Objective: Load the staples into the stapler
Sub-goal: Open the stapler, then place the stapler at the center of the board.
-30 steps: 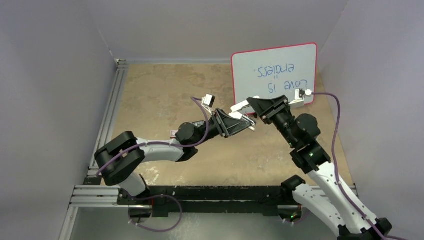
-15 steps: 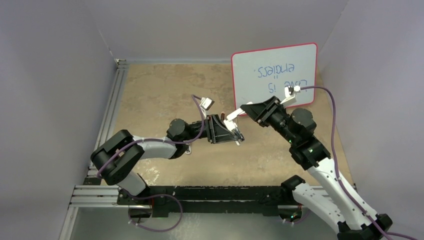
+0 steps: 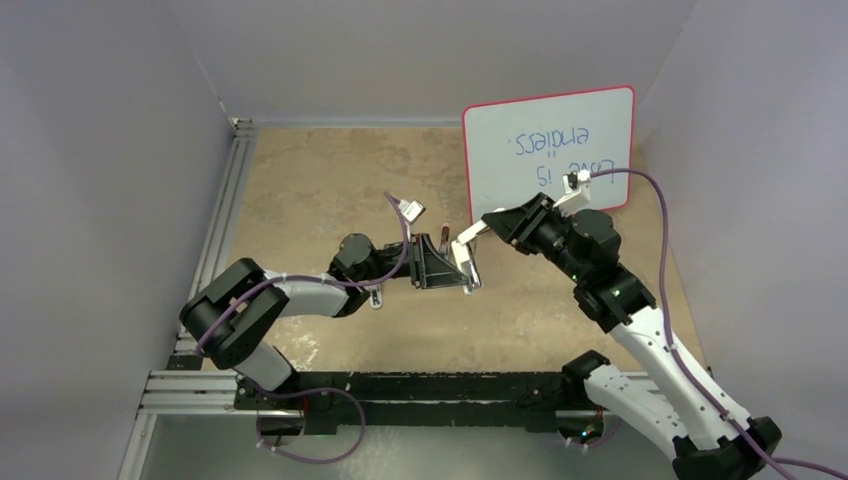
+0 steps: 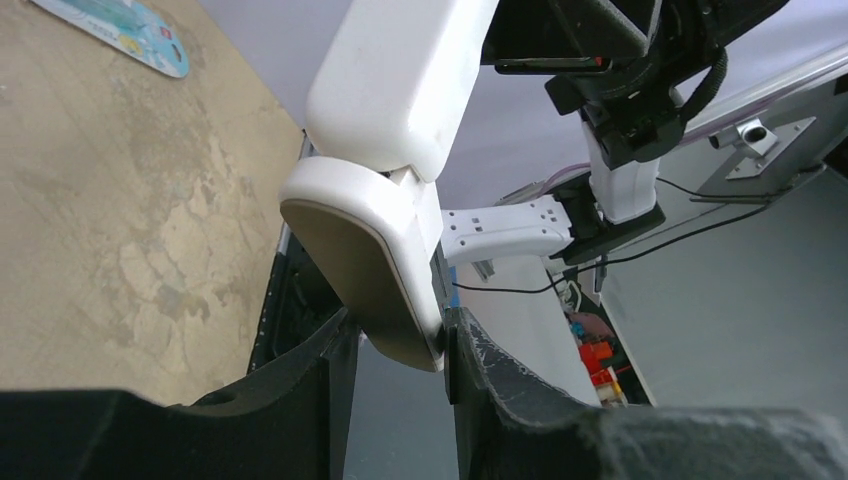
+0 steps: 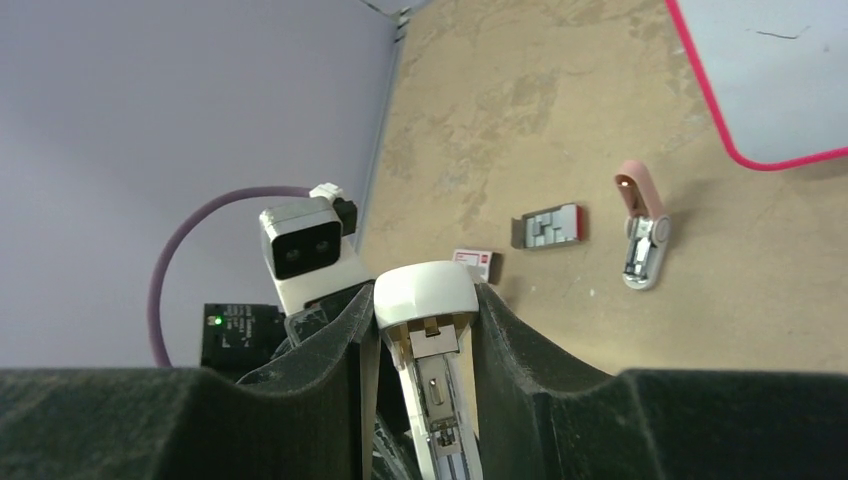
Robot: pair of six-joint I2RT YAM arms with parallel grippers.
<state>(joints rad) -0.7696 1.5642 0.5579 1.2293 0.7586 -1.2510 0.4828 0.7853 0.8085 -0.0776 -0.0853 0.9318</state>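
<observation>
White stapler (image 5: pixel 425 290) is held above the table (image 5: pixel 560 120) by both arms. Left gripper (image 4: pixel 400 350) is clamped on the lower white shell, fingers pressed against either side. Right gripper (image 5: pixel 425 320) is closed around the rounded white end, and the metal channel is seen exposed below that end. Staples (image 5: pixel 540 228) are noted lying in the grey tray (image 5: pixel 520 232) on the table, untouched and well apart from both grippers. Pink mini stapler (image 5: pixel 640 225) is recorded just beside the tray, small red-and-white box (image 5: pixel 475 263) on the tray's other side, and the whiteboard (image 5: pixel 780 70) beyond.
</observation>
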